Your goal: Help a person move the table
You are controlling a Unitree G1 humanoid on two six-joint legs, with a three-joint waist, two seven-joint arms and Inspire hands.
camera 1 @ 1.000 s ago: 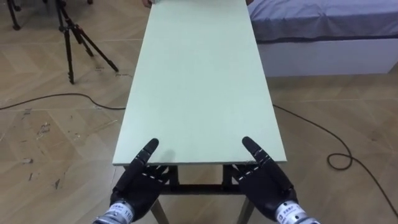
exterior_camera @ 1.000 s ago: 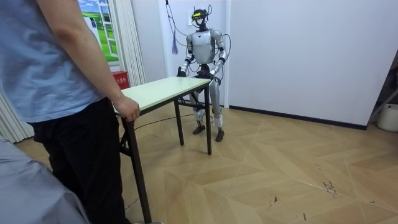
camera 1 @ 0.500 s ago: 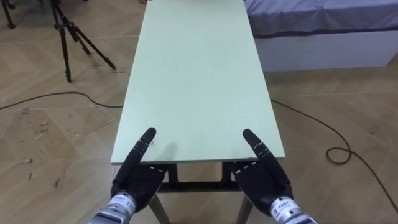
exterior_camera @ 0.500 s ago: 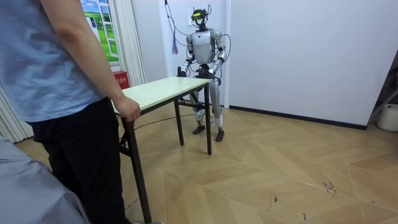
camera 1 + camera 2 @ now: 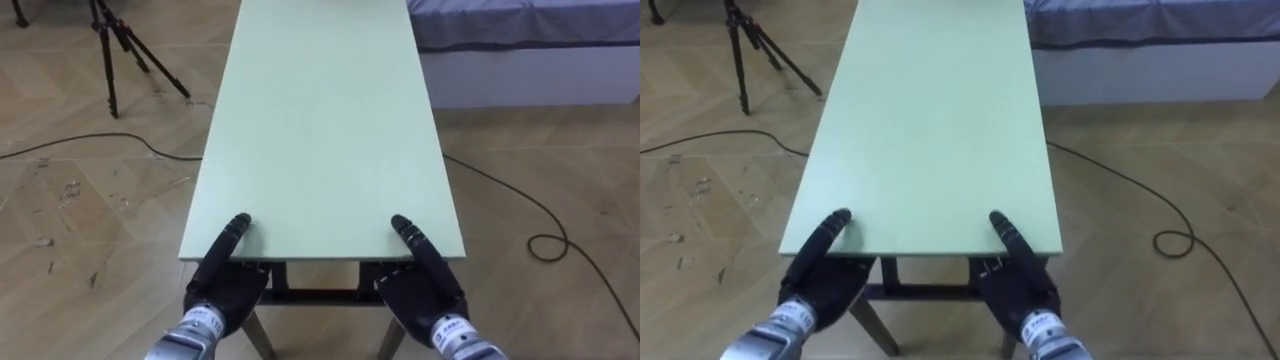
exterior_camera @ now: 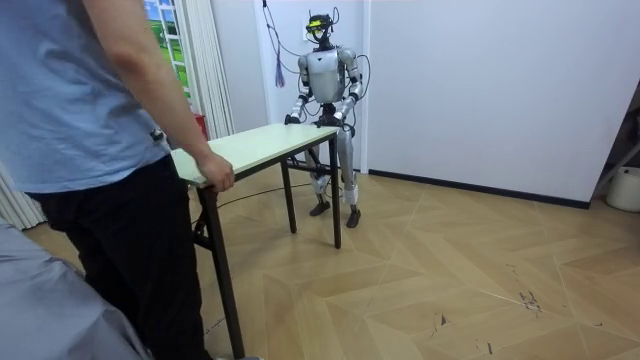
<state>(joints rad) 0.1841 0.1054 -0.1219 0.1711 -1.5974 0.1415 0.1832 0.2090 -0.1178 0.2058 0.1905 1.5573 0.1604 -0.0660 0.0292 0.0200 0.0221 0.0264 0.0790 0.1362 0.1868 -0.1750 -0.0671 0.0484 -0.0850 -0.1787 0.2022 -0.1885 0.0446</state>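
Left robot hand point(image 5: 225, 280) grasping desk point(image 5: 325, 120) at near edge: thumb on top, palm under. Right robot hand point(image 5: 425, 285) same clamp, other corner. Desk runs ahead to person's hand point(image 6: 215, 172) on far end. Advice: lift level, match partner's pace, no twist. Tripod point(image 5: 120, 40) ahead-left of left robot hand, bed point(image 5: 520, 50) ahead-right of right robot hand. Scuffed wooden floor point(image 5: 90, 220).

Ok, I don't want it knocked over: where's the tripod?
Left eye view, upper left: the tripod stands on the floor, left of the table's far end.
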